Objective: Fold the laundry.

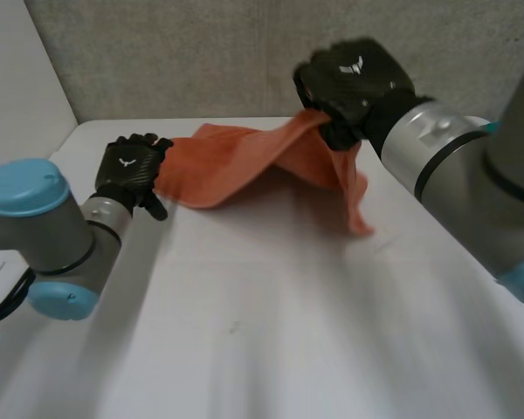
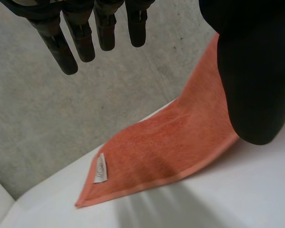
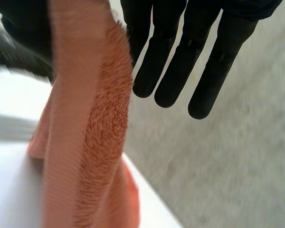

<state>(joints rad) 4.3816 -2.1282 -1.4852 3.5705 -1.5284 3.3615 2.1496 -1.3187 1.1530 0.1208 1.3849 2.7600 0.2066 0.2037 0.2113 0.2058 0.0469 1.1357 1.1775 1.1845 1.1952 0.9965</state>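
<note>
**Orange towel half raised, one end on the table**

Orange towel [image 1: 244,161] lies toward the far side of the white table [image 1: 271,332]. Its left end is flat. Its right part is drawn up into a peak under the right hand [image 1: 354,78], with a loose tail hanging to the table on the near-right.

Right hand: clamped on the towel's raised edge. Wrist view shows the cloth running down beside the thumb while the other fingers [image 3: 175,71] stand straight and clear.

Left hand [image 1: 135,166]: at the towel's left end, fingers [image 2: 83,40] straight and spread, gripping nothing.

Handling, judged: looped terry pile, light, limp, sags wherever unsupported. Not slippery and not fragile. A flat hemmed band runs along the edge, and corners and hem look the best places to pinch. The free left corner suits the left hand.

Labels: small white tag [image 2: 100,168] sewn near the towel's far-left corner, with print too small to read. A white emblem [image 1: 349,64] marks the back of the right hand, with no legible writing.
</note>
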